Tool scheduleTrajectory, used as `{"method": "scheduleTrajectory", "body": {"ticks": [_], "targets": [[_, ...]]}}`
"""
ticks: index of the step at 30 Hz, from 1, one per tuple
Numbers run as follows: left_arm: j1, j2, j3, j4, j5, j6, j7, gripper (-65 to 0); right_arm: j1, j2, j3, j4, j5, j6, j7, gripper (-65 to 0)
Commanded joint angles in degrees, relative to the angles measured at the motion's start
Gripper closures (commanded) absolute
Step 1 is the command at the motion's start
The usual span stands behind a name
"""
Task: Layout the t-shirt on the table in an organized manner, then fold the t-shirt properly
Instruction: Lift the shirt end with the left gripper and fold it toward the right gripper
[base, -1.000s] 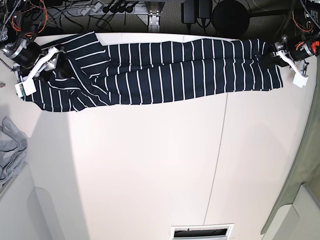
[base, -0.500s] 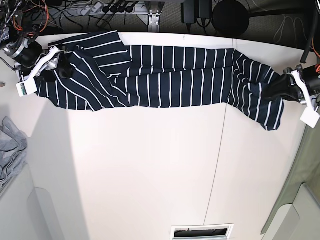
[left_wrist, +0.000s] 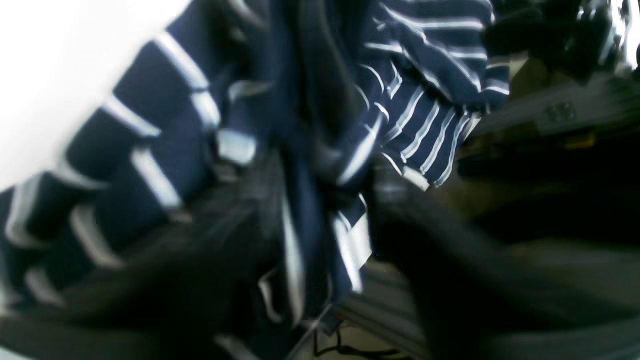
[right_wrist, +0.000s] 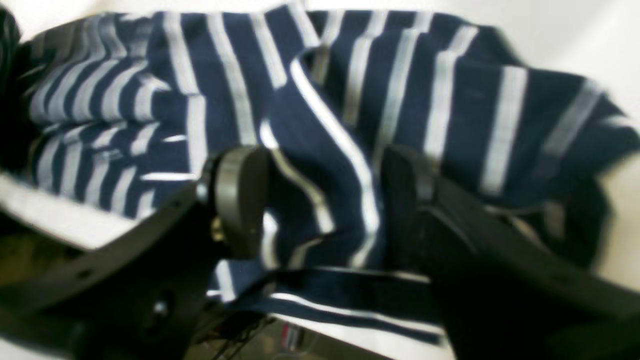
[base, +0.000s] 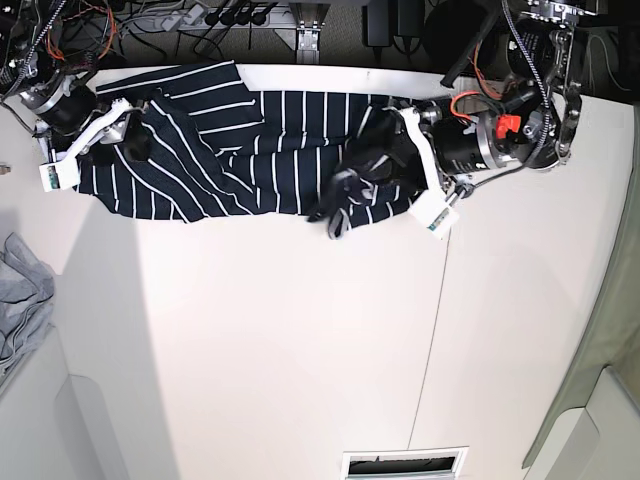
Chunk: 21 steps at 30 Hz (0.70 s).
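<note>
the t-shirt lies folded in a long strip along the top of the table, its right end being folded over.
the laying-out step is done, the folding is not. the left gripper, top middle, has cloth between its jaws, but i cannot tell if it grips. the right gripper, upper left, is spread wide around a fold. next, i think, lay the right end down over the strip.

Looks like a robotics lab: large white matte table, tangled red and black cables, black power strip.
</note>
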Motion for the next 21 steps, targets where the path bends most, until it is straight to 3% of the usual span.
{"method": "scheduleTrajectory", "body": {"ticks": [1,5,11,14,16,21], "targets": [[-0.46,-0.22,1.09,0.81,-0.85,-0.52,-1.16,-36.1,0.68,0.74,1.46,0.83,0.44,-0.85,1.09,-36.0],[-0.33,0.85,5.16,0.81,0.2,-0.52,-0.7,-36.1,2.97,1.31,7.67,0.81,0.26,-2.51,0.0,-36.0],[0.24,1.9,5.92,0.81,0.17,-0.52,-0.55,-36.1,4.17,5.92,11.61,0.52,1.36,-2.45,-0.13,-36.2],[0.35,1.9,5.88,0.81,0.17,-0.52,-0.55,-36.1,4.96,8.28,11.61,-2.34,0.9,-2.14,1.88,-45.5],[0.33,1.9,5.88,0.81,0.17,-0.52,-0.57,-36.1,6.69,9.68,11.61,-6.8,1.09,-2.12,1.97,-45.3],[0.66,1.9,5.88,0.81,0.42,-0.52,-0.57,-36.1,11.74,10.62,11.52,-20.41,7.26,4.09,1.86,-45.3]]}}
